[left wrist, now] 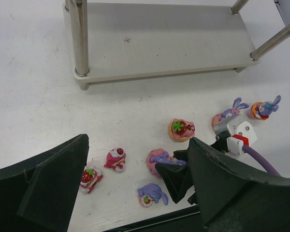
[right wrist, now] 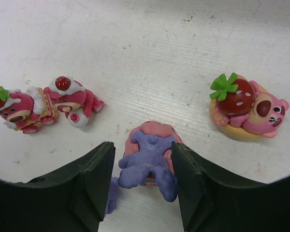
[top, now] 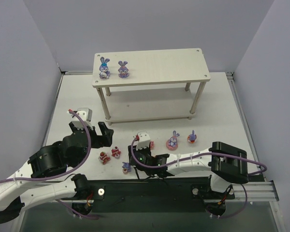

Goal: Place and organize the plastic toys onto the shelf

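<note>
1. Slippage: right claw (right wrist: pixel 141 151) straddles the bunny (right wrist: pixel 146 169) lying between its jaws; pinching or not, I cannot tell.
2. Uneven contact may flick it toward the strawberry bear (right wrist: pixel 246 108), right of the claw.

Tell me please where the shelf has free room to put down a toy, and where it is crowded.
Top board: bare from the two bunnies at its left end to the right edge. Lower board: bare as far as it shows. Crowded: the table in front, where loose toys lie close together.
</note>
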